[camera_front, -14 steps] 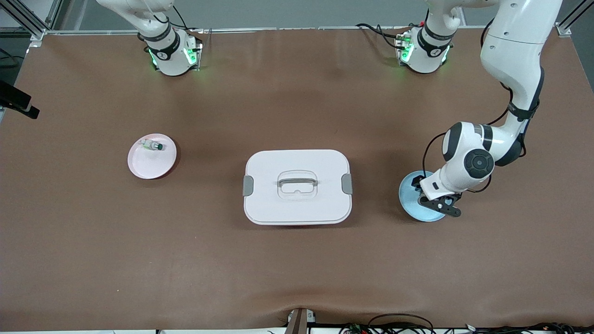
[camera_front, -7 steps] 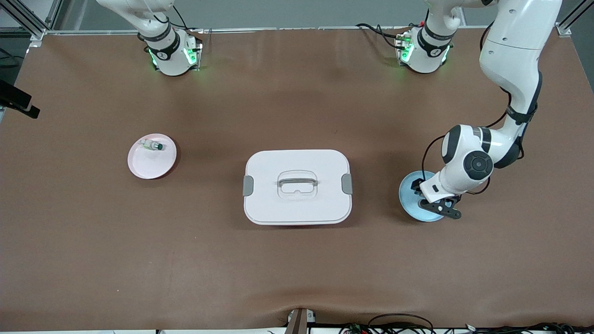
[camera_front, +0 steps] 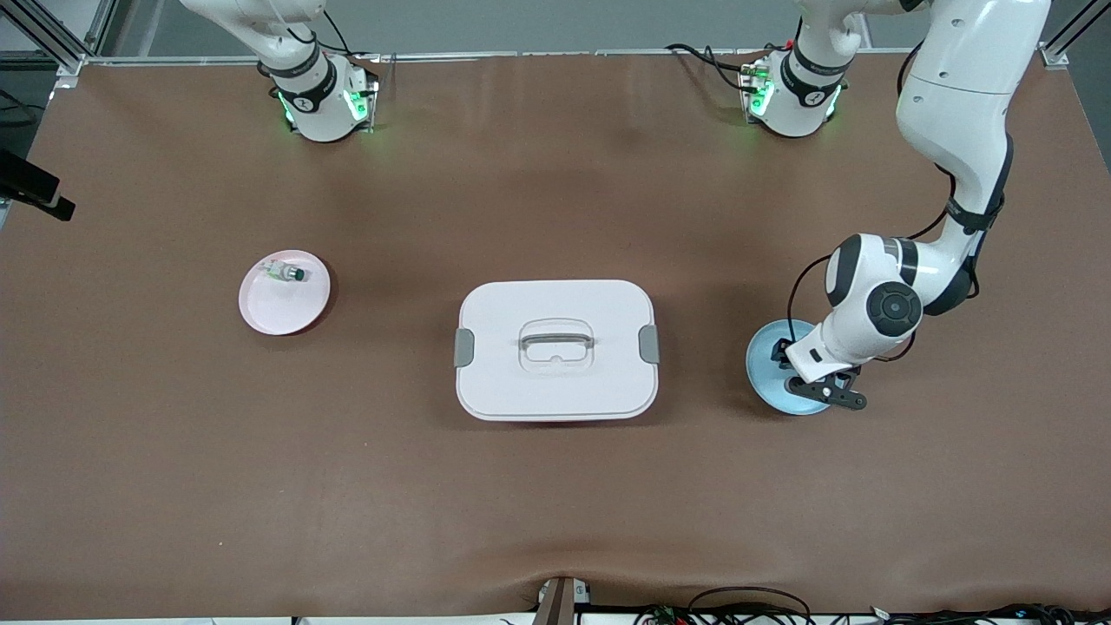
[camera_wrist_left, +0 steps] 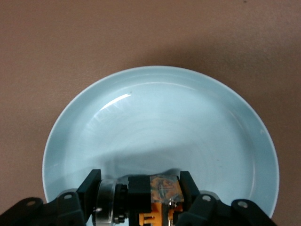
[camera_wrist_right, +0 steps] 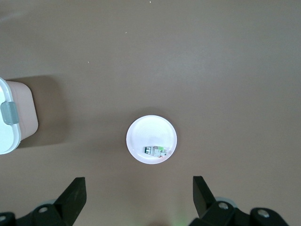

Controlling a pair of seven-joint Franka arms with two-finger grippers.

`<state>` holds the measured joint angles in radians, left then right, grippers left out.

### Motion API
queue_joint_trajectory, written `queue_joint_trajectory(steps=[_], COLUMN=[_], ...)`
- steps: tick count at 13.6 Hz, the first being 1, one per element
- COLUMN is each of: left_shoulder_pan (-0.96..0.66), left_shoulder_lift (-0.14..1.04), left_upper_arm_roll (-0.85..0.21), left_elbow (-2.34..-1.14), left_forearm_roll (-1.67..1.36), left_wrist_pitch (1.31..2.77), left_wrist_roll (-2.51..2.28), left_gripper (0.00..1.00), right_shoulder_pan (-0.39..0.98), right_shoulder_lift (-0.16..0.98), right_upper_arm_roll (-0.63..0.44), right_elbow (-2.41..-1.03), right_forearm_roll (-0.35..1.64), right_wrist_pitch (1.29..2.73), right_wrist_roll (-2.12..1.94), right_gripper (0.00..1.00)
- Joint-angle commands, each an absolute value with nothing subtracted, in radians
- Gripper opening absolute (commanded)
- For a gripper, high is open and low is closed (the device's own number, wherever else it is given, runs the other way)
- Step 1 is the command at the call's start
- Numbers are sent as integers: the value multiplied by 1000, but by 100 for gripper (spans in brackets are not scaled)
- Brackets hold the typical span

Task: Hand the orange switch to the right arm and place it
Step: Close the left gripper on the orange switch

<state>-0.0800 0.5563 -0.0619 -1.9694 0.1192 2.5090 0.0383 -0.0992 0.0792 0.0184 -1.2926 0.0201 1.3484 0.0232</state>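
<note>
Orange-marked and tiny, black body with a greyish end: orange switch (camera_wrist_left: 160, 195) sitting right between the fingers (camera_wrist_left: 89, 188) of the left gripper (camera_wrist_left: 138, 190), low over the floor of the pale blue plate (camera_wrist_left: 155, 117), near its rim. Fingers pressed up against both ends of it, so clamped on the switch. Can't tell whether the switch is off the plate surface or resting on it.

From the front, left gripper (camera_front: 811, 378) down on that blue plate (camera_front: 764, 356) toward the left arm's end of the table, wrist hiding the switch completely.

Middle of the table: white lidded box (camera_front: 555, 349) with grey side latches and a clear handle on top, well apart from the blue plate.

Toward the right arm's end: small pink plate (camera_front: 285, 292) carrying a whitish-clear piece with a green tip (camera_front: 285, 273), near the rim.

Right gripper (camera_wrist_right: 138, 195) waiting high above that pink plate (camera_wrist_right: 151, 139), fingers spread wide, nothing in them.
</note>
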Motion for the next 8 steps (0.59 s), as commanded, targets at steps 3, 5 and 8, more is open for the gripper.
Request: queue_joint_trajectory(steps=[3,5,8], left_shoulder_pan=[-71,-71,-72], left_shoulder_lift=[520,474,381], left_upper_arm_roll=[-67,-72,-97], left_elbow=[-1971,-1962,-1924], left_forearm_roll=[140,129,39], left_wrist_pitch=[2505,2468,2312], left_wrist_roll=[-38,-72,-168], left_gripper=[29,30,32], right_shoulder_pan=[-124,-124,-124], right_shoulder_lift=[54,54,54], right_upper_arm_roll=[32,32,34], right_elbow=[-1315,-1315,-1315], right_forearm_roll=[20,20,21], right_wrist_pitch=[1347,1348,1350], right_wrist_roll=[31,31,31], right_gripper=[100,100,100])
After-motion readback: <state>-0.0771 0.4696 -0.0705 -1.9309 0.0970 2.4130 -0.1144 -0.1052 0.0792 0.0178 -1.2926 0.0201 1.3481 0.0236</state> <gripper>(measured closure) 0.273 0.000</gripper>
